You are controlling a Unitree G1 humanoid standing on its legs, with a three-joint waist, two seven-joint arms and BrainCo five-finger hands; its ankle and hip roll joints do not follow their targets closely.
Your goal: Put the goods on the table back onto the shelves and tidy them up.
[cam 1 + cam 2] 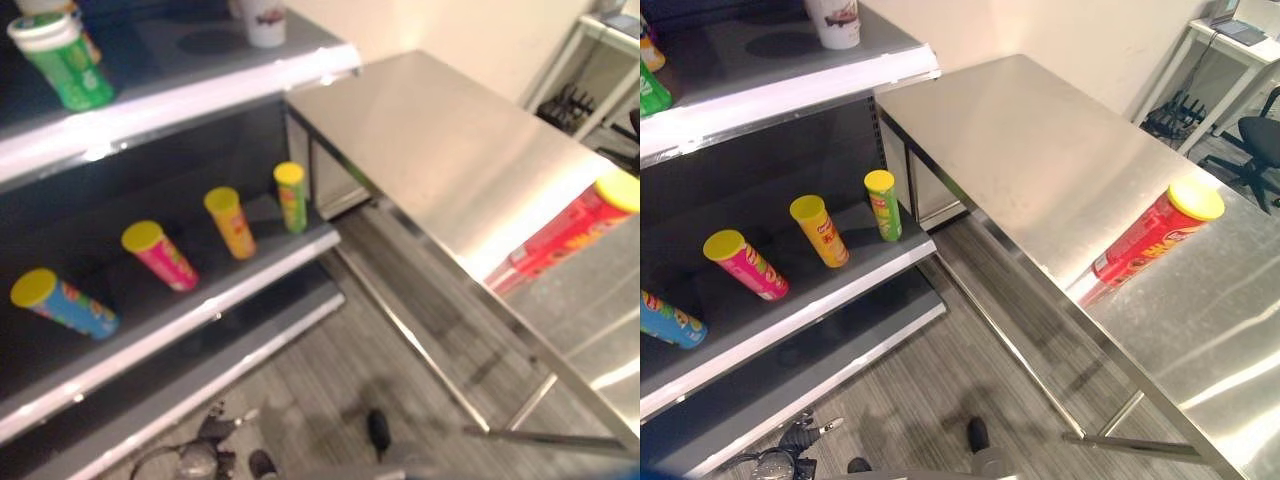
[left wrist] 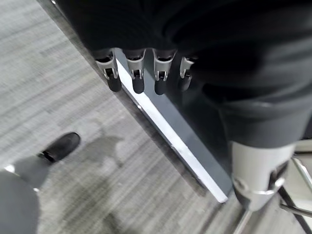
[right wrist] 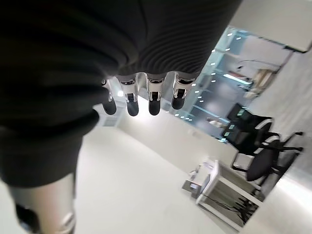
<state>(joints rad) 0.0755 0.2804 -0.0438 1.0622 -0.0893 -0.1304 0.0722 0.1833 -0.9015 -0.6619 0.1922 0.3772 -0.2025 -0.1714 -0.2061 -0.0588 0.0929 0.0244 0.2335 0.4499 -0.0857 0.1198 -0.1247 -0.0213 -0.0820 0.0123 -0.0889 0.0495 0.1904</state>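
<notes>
Each robot hand, left [image 2: 141, 73] and right [image 3: 141, 100], hangs released with fingers relaxed, grasping nothing. 1 red can [image 1: 1150, 240] lies on its side on the steel counter [image 1: 1040, 150], near its front edge. 4 yellow-lidded cans [image 1: 825, 232] stand on the middle shelf [image 1: 790, 320].

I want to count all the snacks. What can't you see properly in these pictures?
- Blue can: cut off by the right eye view's left edge.
- Green tub on the top shelf: blurred, label unreadable.
- White cup: top cut off by the upper edge.
- Red can on the table: base lost in its reflection.
</notes>
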